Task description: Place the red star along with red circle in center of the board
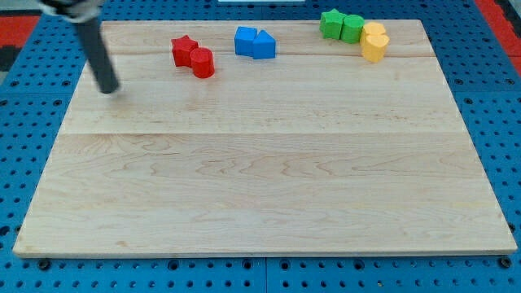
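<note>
Near left edge of board [260,179], my tip [110,89] stands apart from red star [184,50].

Block count on the desk: eight blocks, four colours, two of each.

Red, two: one red star [184,50] and one red circle [202,63]. Blue, two: one blue cube [245,41] and one blue triangle [264,45]. Green, two: one green star [330,24] and one green circle [352,28]. Yellow, two: one upper yellow block [374,33] and one lower yellow block [374,48], shapes not clear. One rod, ending in my tip [108,89]. One wooden desk [260,187].
</note>
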Action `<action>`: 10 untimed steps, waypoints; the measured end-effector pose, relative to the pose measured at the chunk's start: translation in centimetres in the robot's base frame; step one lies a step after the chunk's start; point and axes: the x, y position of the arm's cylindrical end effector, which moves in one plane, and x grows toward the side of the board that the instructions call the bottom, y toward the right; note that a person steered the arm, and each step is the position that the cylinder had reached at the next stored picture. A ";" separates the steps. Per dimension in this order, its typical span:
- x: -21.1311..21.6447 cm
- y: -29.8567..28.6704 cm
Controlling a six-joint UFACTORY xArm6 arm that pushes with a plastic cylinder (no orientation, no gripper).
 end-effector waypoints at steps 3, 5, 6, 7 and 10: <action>-7.3 12.3; -2.2 16.3; -6.6 15.8; -4.4 20.2; 1.9 18.9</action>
